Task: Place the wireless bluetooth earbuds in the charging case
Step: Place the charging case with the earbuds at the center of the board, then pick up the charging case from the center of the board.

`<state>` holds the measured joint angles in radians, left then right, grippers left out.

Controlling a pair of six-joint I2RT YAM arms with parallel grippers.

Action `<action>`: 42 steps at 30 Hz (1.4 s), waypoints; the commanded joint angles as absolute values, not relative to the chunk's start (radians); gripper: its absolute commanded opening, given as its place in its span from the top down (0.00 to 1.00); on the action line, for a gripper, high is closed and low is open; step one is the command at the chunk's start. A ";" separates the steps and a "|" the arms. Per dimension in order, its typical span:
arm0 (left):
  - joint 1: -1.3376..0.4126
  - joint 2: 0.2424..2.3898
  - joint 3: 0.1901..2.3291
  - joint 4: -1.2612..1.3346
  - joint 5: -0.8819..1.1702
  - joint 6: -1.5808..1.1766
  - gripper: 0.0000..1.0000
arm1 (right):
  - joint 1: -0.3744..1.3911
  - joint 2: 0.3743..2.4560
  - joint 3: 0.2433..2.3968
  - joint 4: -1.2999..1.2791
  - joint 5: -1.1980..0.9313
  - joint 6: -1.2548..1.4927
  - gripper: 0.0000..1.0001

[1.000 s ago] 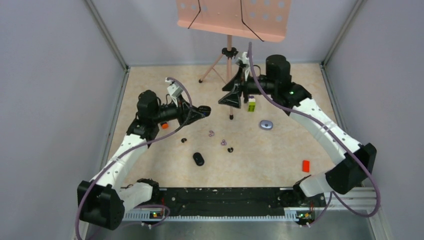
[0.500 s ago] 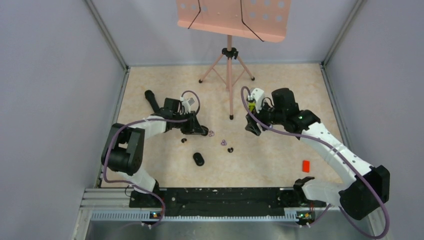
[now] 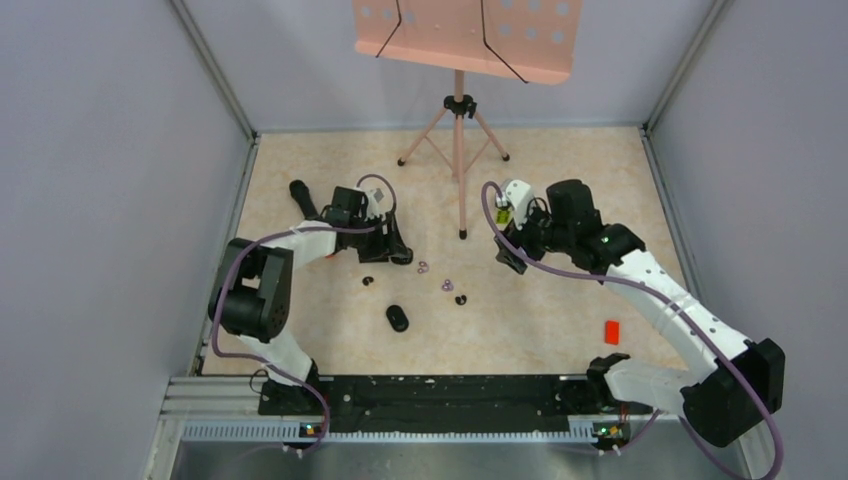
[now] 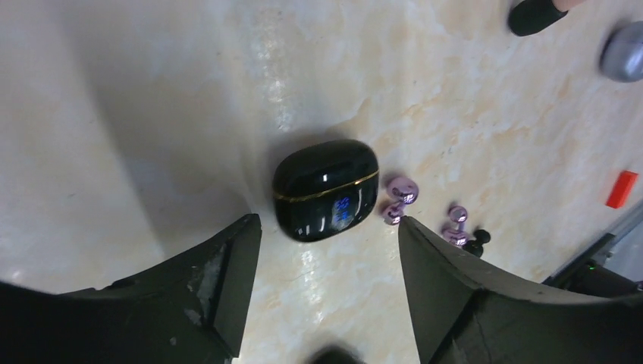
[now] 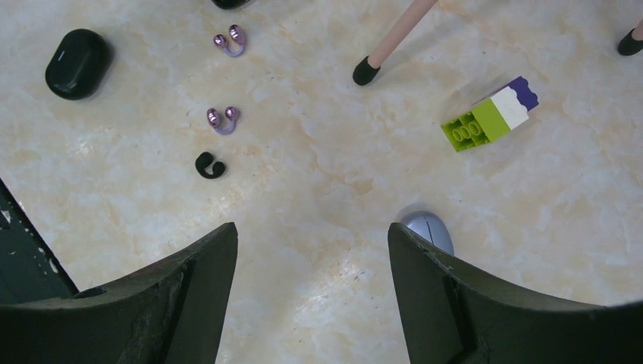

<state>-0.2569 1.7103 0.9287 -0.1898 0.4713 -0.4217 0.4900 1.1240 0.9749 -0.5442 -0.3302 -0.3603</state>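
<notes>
The black case [image 4: 326,189] lies crosswise before the spread fingers of the left gripper [image 4: 326,231], purple earbuds [image 4: 398,201] just beside it. The right gripper [image 5: 311,235] gapes, empty.

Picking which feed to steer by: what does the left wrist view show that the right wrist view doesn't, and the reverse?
Only the left wrist shows a glossy black charging case with a gold seam, lying between the fingers of the open left tool, and an orange block.
Only the right wrist shows the green, white and purple block and a plain black case off to one side, apparently a different one.
Both show two pale purple earbuds, one black earbud, the grey oval case and a tripod foot.
</notes>
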 commanded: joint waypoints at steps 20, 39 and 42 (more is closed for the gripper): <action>-0.194 1.196 0.998 -0.446 0.363 -0.271 0.01 | 0.217 1.526 1.019 -0.505 -0.391 -0.933 0.30; -0.157 1.155 0.955 -0.413 0.792 -0.118 0.05 | 0.185 1.710 1.060 -0.524 -0.337 -1.026 0.32; -0.156 1.162 0.963 -0.424 0.802 -0.091 0.08 | 0.171 1.722 1.057 -0.525 -0.333 -1.046 0.37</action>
<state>-0.1616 1.1591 0.9379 -0.4484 0.7094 -0.1658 0.1982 1.6993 1.0241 -0.5209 -0.3328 -0.9985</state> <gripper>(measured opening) 0.930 0.667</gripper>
